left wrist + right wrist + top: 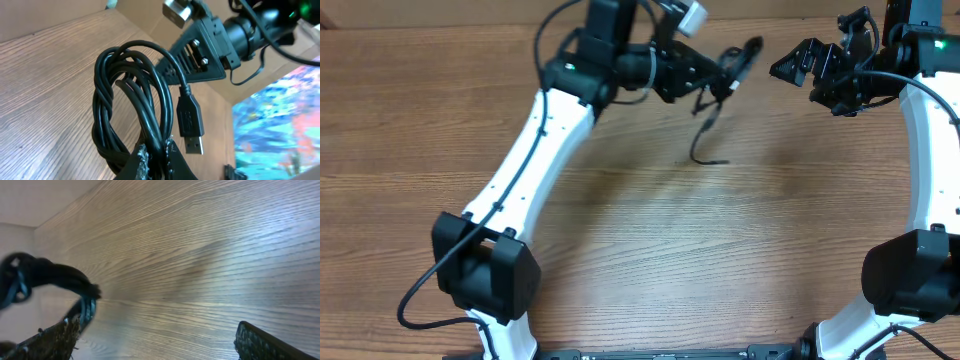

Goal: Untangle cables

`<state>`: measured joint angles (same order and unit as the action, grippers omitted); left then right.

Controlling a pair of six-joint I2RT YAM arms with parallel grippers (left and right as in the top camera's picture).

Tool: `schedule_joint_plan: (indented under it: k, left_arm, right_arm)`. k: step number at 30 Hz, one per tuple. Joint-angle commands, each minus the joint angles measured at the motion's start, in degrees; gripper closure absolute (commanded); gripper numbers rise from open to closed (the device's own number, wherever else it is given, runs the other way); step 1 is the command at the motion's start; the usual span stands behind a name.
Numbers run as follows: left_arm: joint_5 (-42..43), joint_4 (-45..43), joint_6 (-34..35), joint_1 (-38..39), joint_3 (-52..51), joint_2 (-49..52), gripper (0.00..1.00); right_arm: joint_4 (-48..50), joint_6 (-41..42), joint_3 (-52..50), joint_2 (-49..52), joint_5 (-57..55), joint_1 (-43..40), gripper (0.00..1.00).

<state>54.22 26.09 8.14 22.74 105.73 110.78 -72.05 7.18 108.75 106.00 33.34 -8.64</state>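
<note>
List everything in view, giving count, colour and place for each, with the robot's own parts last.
coil of thin black cables: one bundle, number of cords unclear, black, held above the far middle of the table, one end hanging down toward it
black USB plug with a metal tip: one, black and silver, dangling beside the coil
light brown wooden table: one, brown, under both arms
blue and pink patterned surface: one, beyond the table edge in the left wrist view
left tool: one, black, shut on the coil
right tool: one, black, open and empty, far right
white robot arms: two, white with black joints, left and right sides
</note>
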Motion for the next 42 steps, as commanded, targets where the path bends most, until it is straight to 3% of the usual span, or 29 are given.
schedule_joint_plan:
  k: [1, 10, 15, 25, 35, 42]
  left_arm:
    - [11.15, -0.46, 1.38, -4.07, -0.17, -1.4, 0.96]
    - [24.83, -0.42, 1.73, -8.48, -0.22, -1.4, 0.96]
    - [24.85, -0.42, 1.05, -8.52, -0.24, -1.4, 0.96]
    - [22.91, -0.44, 0.85, -8.52, -0.24, -1.4, 0.96]
    - [15.82, -0.28, 0.87, -8.48, -0.26, -1.4, 0.96]
    - [14.6, -0.17, 0.87, -8.44, -0.26, -1.4, 0.96]
  right_arm:
    - [0.15, -3.04, 1.57, -2.14, 6.71, -0.2, 0.0]
    - [0.92, -8.81, 1.57, -2.14, 24.9, -0.17, 0.0]
    - [1.88, -9.22, 1.57, -2.14, 36.98, 0.44, 0.0]
    - [4.46, -8.48, 1.57, -2.14, 46.36, 2.6, 0.0]
    - [5.62, 4.63, 1.57, -2.14, 46.47, 2.97, 0.0]
    - [19.02, 18.56, 1.57, -2.14, 44.87, 8.17, 0.09]
